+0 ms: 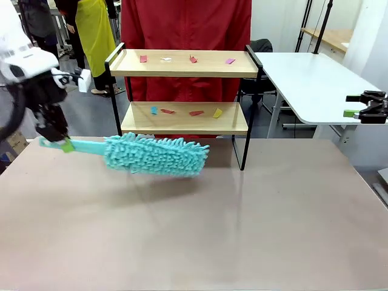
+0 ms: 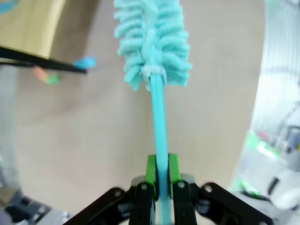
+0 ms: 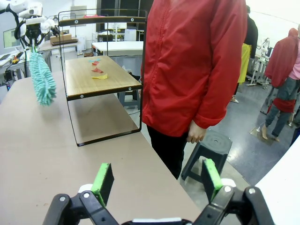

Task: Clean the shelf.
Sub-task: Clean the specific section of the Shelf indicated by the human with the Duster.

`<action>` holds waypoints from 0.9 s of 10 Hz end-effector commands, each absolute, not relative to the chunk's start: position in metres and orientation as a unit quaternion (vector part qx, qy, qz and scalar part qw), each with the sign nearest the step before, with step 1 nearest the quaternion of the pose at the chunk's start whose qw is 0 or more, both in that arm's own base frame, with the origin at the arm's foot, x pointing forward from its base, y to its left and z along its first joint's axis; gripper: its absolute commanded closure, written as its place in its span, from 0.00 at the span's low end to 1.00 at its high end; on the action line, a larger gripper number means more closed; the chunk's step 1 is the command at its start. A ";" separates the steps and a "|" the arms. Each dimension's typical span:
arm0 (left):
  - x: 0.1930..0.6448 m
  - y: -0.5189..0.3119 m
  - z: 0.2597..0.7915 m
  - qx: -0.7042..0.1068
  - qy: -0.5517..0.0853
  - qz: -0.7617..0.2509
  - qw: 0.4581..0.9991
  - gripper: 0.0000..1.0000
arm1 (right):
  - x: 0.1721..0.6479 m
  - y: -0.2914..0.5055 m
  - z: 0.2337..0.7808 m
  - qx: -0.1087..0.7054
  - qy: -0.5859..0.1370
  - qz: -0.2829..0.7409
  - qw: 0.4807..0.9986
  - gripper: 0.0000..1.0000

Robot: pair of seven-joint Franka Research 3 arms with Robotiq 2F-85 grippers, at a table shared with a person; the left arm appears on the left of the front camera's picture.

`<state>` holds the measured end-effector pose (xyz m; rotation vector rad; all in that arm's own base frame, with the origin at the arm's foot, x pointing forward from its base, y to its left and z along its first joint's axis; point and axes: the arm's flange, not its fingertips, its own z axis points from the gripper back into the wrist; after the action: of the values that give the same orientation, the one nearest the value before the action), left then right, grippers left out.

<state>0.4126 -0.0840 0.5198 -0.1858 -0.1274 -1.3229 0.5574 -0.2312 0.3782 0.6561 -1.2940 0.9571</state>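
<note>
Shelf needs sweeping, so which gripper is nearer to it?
Left. The left gripper, holding the duster, hangs just front-left of the shelf; the right gripper is far off its right side.

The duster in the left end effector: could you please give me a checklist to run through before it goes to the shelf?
1. Grip: ok. The left end effector is shut on the duster handle.
2. Duster head off the table: ok, judging by the shadow under it.
3. Shelf clean: not ok. Scraps lie on both boards.
4. Right end effector out of the way: ok. It is open, far to the right of the shelf.
5. Person clear: not ok. They stand right behind the shelf.
6. Path to the shelf: ok. Nothing lies between duster and shelf.
</note>
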 end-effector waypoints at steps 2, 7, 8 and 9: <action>0.394 -0.076 0.569 0.028 0.023 -0.643 0.765 0.87 | 0.558 -0.228 0.385 0.288 -0.563 0.418 0.652 0.00; 0.358 -0.073 0.627 0.110 0.090 -0.661 0.736 0.87 | 0.558 -0.228 0.385 0.288 -0.563 0.418 0.652 0.00; 0.351 -0.078 0.630 0.123 0.096 -0.672 0.724 0.87 | 0.558 -0.228 0.385 0.288 -0.563 0.418 0.652 0.00; 0.363 -0.070 0.620 0.090 0.076 -0.655 0.746 0.87 | 0.558 -0.228 0.385 0.288 -0.563 0.418 0.652 0.00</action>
<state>0.3548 -0.0763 0.6252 0.2274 0.1875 -1.4574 0.5573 -0.2315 0.3782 0.6559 -1.2941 0.9567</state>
